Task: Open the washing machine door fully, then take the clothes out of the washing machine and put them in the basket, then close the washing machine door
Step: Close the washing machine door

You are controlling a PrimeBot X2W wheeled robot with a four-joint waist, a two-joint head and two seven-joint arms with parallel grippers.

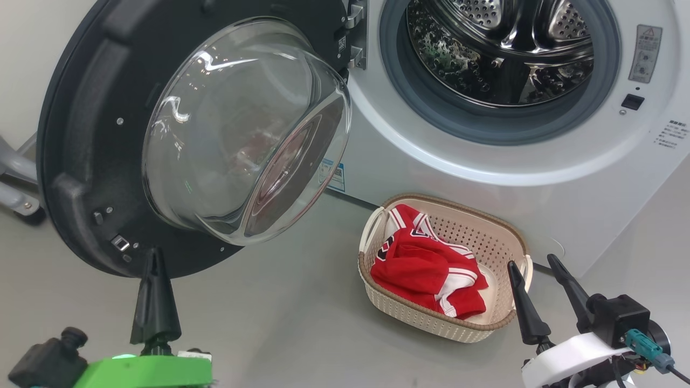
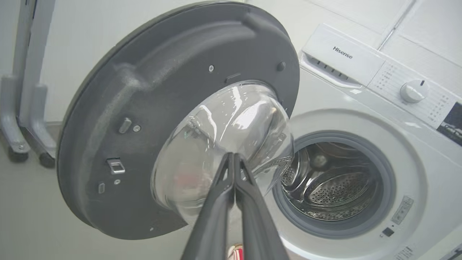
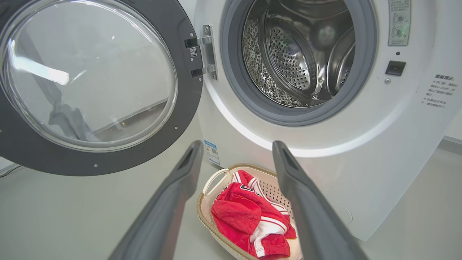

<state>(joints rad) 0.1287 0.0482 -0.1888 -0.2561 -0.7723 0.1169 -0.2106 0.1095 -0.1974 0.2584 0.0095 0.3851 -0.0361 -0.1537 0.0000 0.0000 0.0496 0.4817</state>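
In the head view, the large round glossy black washing machine door [image 1: 81, 161], with its bulging clear glass bowl [image 1: 237, 134], stands wide open to the left of the big white front-loading washing machine [image 1: 431, 156]. The small cream perforated plastic basket [image 1: 474, 229] sits on the grey floor [image 1: 280, 312] just before the machine and holds the red, white-striped jersey clothes [image 1: 420, 264]. The left gripper [image 1: 154, 256] is pinched together on nothing below the door's lower rim. The right gripper [image 1: 531, 261] is spread wide and empty at the basket's right end.

In the left wrist view, the closed fingers point at the glass bowl, and the steel perforated drum [image 2: 332, 187] shows beside it.

In the right wrist view, the spread fingers frame the basket with the clothes heaped inside.
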